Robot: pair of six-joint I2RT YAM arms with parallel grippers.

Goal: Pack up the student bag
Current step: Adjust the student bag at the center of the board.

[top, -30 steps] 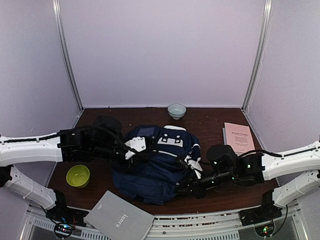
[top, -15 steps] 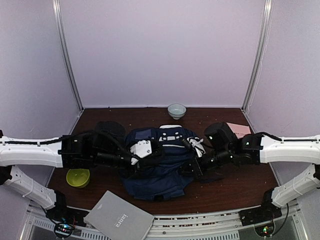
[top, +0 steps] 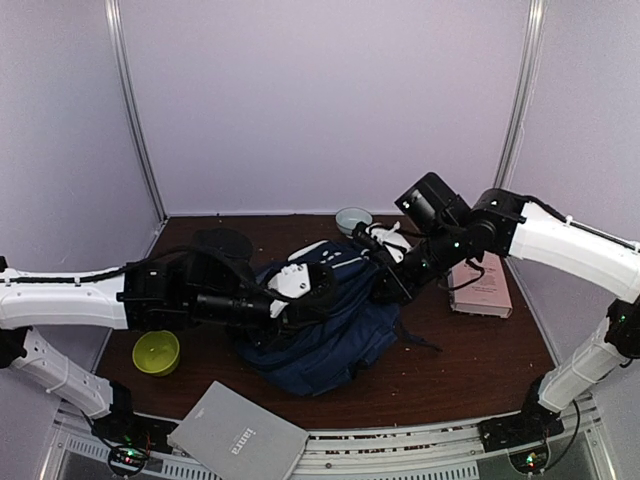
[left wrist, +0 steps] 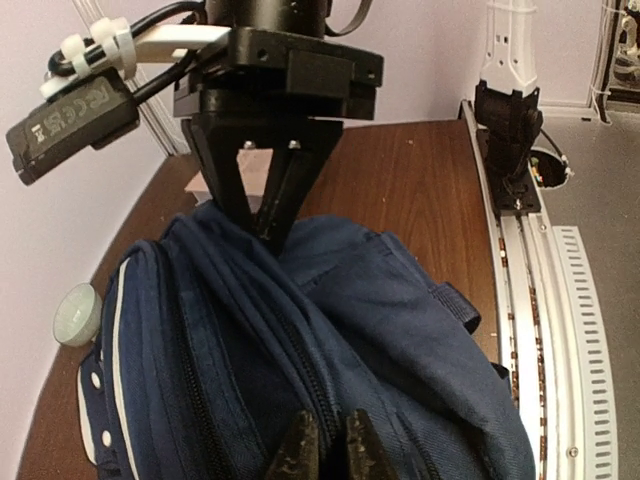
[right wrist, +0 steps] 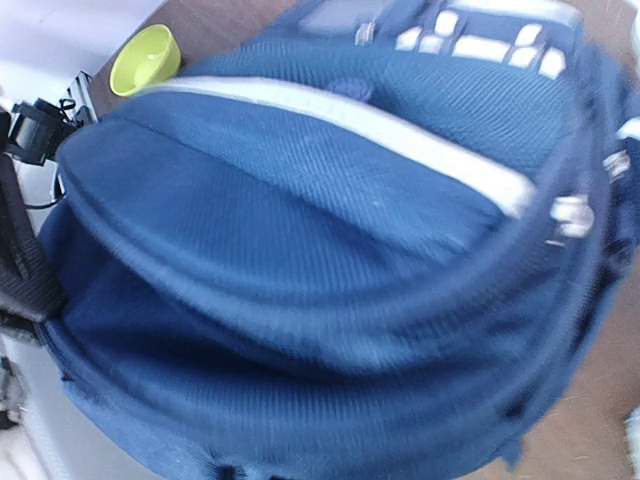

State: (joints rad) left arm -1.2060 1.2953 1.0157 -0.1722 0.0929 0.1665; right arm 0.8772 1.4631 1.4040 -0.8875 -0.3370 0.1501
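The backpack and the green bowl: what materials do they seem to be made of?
The backpack looks like woven synthetic fabric in matte navy: a fine weave shows in the right wrist view, and it folds softly. The green bowl looks smooth and evenly coloured, perhaps plastic or glazed ceramic; the pictures do not settle which.

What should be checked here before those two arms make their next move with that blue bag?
1. Right gripper pinching the navy blue fabric backpack: ok, shut on a fold.
2. Left gripper holding it: ok, shut on fabric beside a zip.
3. Main compartment unzipped: cannot tell.
4. Flat pink book clear of the backpack: ok, lying apart.
5. Round lime-green bowl clear of it: ok.
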